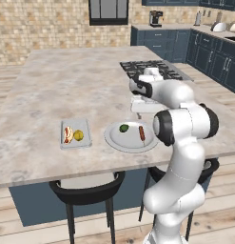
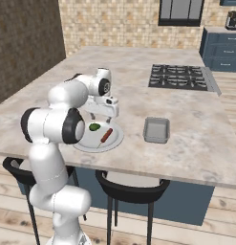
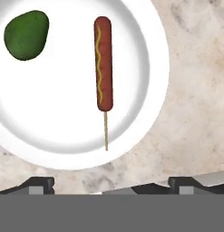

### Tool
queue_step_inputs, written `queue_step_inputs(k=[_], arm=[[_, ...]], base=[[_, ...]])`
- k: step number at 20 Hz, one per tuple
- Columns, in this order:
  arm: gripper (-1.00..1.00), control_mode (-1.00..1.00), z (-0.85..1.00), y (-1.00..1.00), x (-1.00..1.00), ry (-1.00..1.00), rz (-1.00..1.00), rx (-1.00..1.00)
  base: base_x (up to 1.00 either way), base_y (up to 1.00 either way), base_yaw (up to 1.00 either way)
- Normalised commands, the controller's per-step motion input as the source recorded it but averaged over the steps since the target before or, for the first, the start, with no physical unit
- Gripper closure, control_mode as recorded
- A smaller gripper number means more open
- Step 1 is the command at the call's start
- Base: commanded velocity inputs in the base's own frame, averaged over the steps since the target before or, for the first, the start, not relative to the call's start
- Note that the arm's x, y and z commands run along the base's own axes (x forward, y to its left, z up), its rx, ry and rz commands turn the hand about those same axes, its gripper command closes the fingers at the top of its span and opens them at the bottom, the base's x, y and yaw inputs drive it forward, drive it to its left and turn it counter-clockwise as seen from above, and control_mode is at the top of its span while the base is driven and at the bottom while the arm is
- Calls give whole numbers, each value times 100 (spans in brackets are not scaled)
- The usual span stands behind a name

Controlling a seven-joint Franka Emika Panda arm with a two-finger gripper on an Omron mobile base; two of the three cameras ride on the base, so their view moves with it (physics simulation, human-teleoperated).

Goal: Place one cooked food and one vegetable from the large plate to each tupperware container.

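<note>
The gripper (image 3: 111, 189), jaws spread wide and empty, hangs above the near rim of the large plate (image 3: 145, 102). Just ahead of it lies the corn dog (image 3: 103, 63), stick end nearest, long axis running straight away from the gripper; the green vegetable (image 3: 26, 35) sits farther off to the left.

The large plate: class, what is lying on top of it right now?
On the large plate lie a corn dog on a stick and a dark green vegetable, apart from each other. Nothing covers them in the hand view.
</note>
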Motion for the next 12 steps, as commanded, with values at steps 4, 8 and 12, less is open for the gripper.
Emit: queue_step_inputs(k=[4,8,12], arm=[[-100,-100,-44,-10,-44,-18,-2,0],[-100,-100,-63,0,-24,-27,0,0],[-100,-100,-18,0,29,-7,0,0]], base=[[0,0,0],[0,0,0],[0,0,0]])
